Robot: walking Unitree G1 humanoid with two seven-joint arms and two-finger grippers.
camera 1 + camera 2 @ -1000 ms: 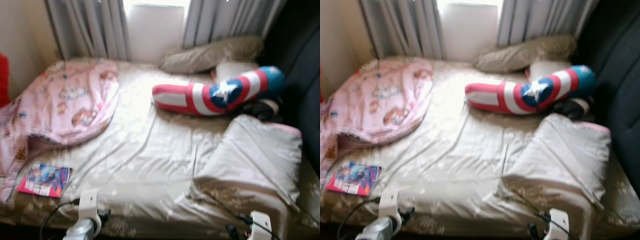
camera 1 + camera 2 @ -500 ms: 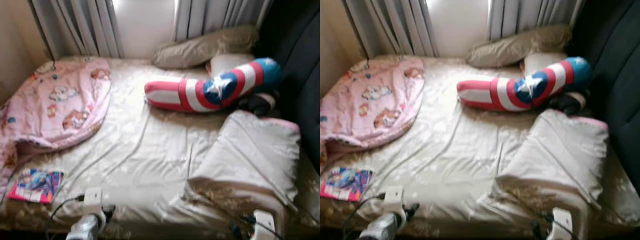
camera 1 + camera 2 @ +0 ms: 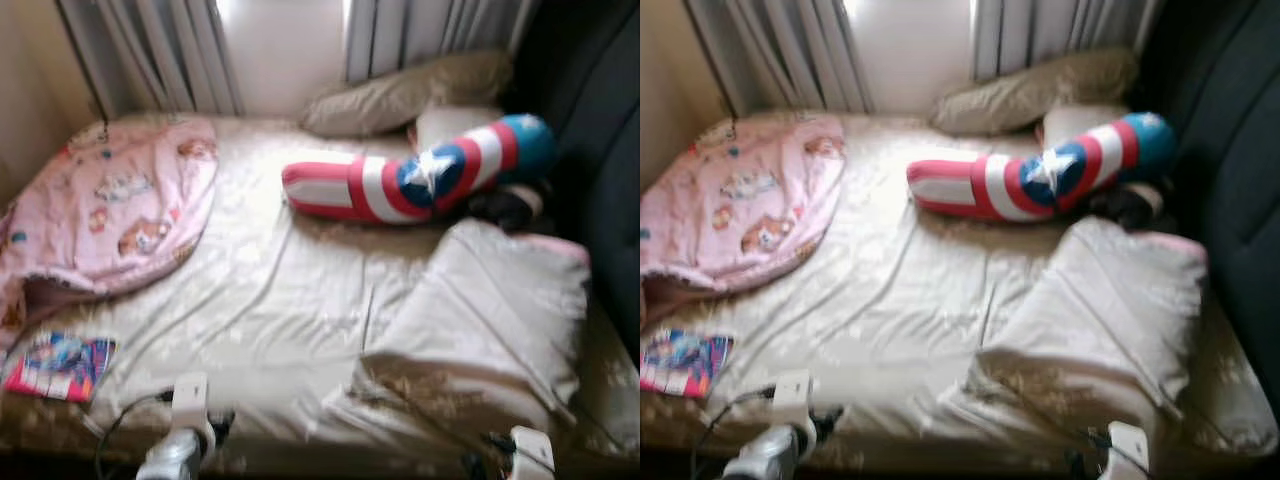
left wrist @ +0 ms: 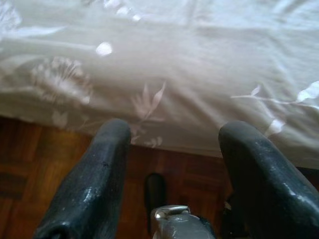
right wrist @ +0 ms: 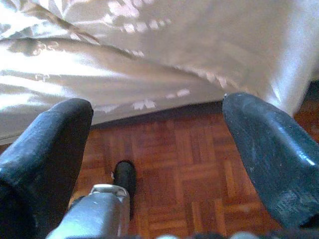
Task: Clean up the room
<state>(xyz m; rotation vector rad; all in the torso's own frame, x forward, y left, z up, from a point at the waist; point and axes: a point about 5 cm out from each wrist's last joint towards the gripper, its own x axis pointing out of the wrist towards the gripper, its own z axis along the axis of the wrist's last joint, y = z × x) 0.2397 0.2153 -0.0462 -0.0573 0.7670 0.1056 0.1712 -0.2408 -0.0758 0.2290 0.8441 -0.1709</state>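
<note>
Left eye view: unmade bed (image 3: pixel 300 300), both pincers held low at its near edge.
Largest to smallest, all soft and light: folded duvet (image 3: pixel 490 330), pink blanket (image 3: pixel 120 210), star-striped bolster (image 3: pixel 420 180), best gathered mid-fold; thin magazine (image 3: pixel 58 365) by its edge. Left pincer (image 4: pixel 172 164) and right pincer (image 5: pixel 159 149) are spread, empty.

The blanket (image 3: pixel 105 210) is pink with little pictures. The long pillow (image 3: pixel 420 175) has red and white stripes, blue, and a white star. The bed sheet (image 3: pixel 290 300) is beige.

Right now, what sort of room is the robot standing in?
Most likely a bedroom. A bed with a rumpled sheet holds pillows, a pink blanket and a striped star cushion. Curtains hang at a window behind it.
</note>
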